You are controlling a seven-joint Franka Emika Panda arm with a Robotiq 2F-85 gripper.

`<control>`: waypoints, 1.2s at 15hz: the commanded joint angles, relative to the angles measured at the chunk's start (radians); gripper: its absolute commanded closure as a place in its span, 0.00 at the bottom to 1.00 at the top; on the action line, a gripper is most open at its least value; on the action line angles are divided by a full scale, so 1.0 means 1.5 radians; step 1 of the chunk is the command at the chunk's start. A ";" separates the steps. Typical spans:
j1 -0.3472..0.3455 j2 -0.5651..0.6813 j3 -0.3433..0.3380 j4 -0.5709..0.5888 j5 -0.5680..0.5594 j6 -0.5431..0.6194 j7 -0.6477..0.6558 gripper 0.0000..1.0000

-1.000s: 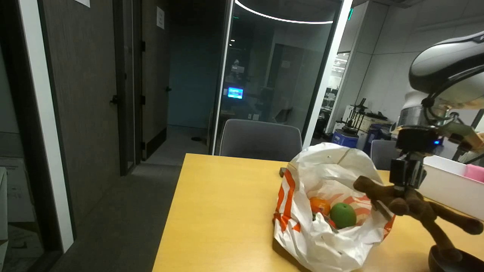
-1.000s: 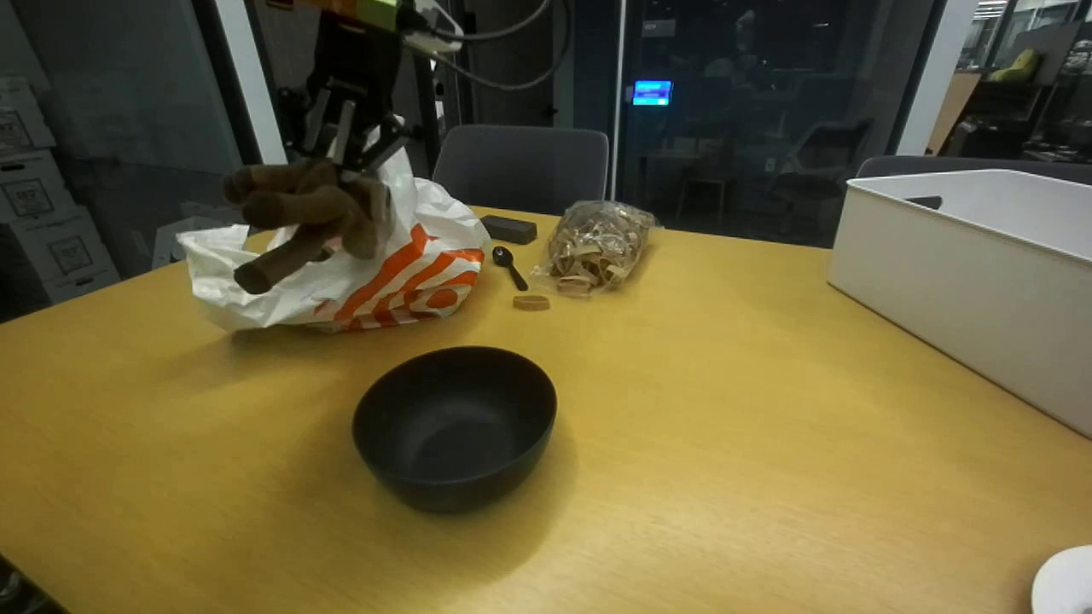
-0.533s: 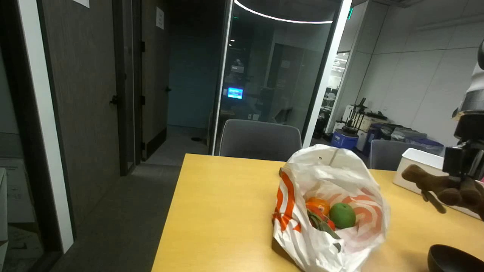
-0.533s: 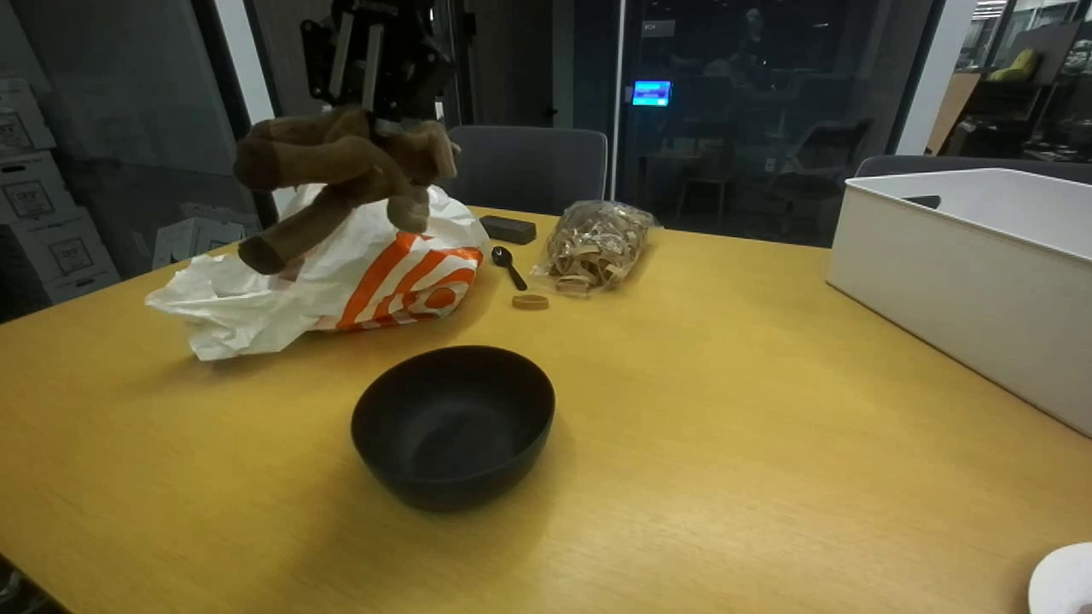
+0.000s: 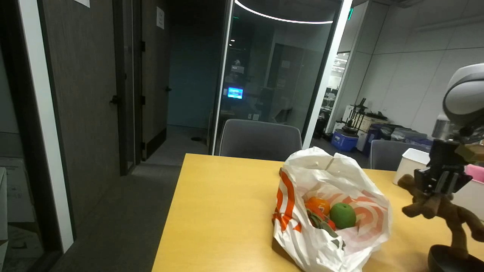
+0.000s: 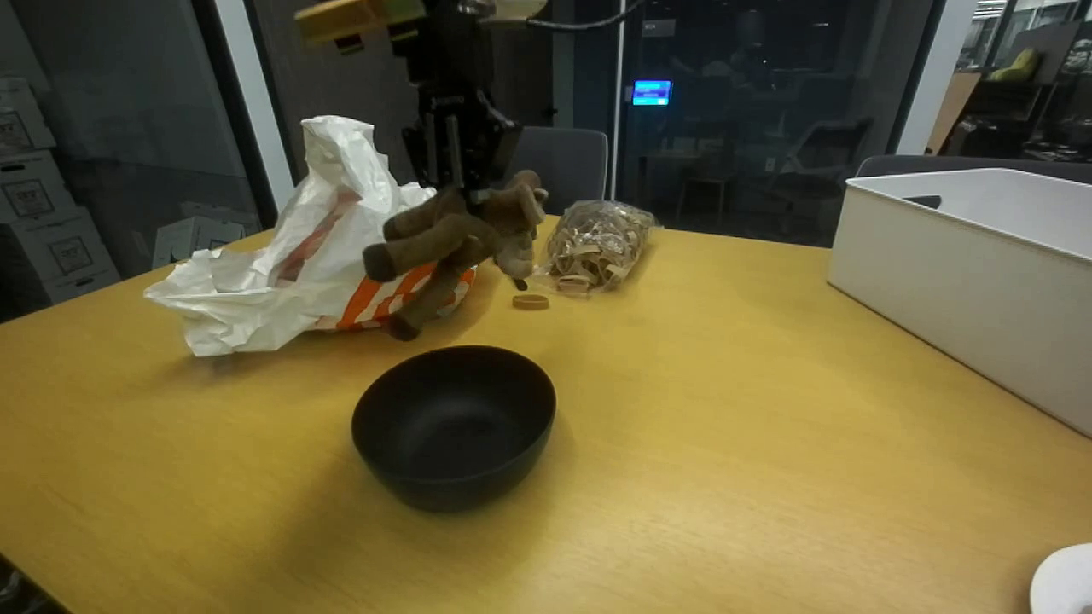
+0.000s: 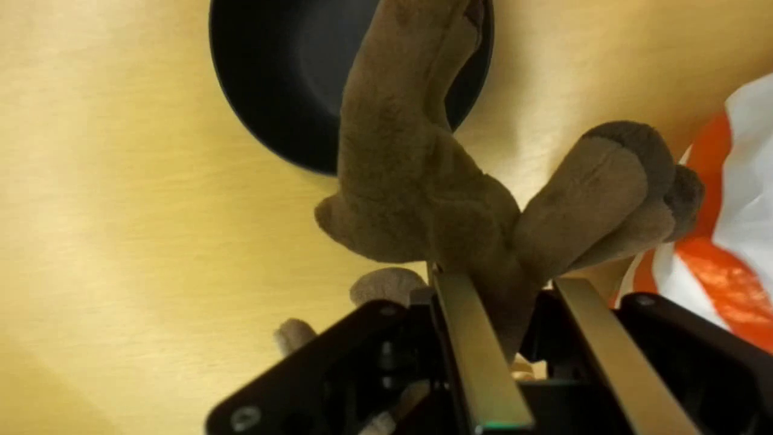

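My gripper [image 7: 507, 287] is shut on a brown plush toy [image 6: 465, 239], whose body is pinched between the fingers [image 7: 477, 344]. The toy hangs above the table with its limbs spread; in the wrist view one limb overlaps the black bowl [image 7: 272, 103]. In an exterior view the toy is just behind the bowl [image 6: 452, 426], lower limb near the rim. Beside them stands a white and orange plastic bag [image 5: 295, 226], its mouth open. Inside it are an orange fruit [image 5: 320, 205], a green fruit [image 5: 342, 215] and something red with leaves. The toy is outside the bag.
A white bin [image 6: 955, 256] stands at the table's right side, with something pink [image 5: 475, 172] in it. A clear bag of tan pieces [image 6: 597, 247] and a loose tan piece [image 6: 531, 302] lie farther back. Part of a white round object [image 6: 1066, 580] shows at the corner.
My gripper has carried the plush toy away from the bag, up and then down toward the bowl. The bag's near flap has sagged outward. The toy has stayed in the grip.
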 commanded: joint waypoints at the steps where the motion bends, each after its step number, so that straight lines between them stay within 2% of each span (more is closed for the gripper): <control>1: 0.001 0.059 0.006 -0.002 -0.093 0.114 0.145 0.90; 6: 0.003 0.092 -0.026 -0.006 -0.188 0.162 0.347 0.90; 8: 0.007 0.088 -0.034 -0.006 -0.219 0.152 0.428 0.60; 10: 0.011 0.080 -0.036 -0.012 -0.258 0.150 0.514 0.48; 13: 0.017 0.072 -0.031 -0.014 -0.318 0.138 0.642 0.23; 16: 0.025 0.052 -0.019 -0.020 -0.333 0.138 0.689 0.02; 18: 0.031 0.029 -0.008 -0.033 -0.311 0.153 0.671 0.00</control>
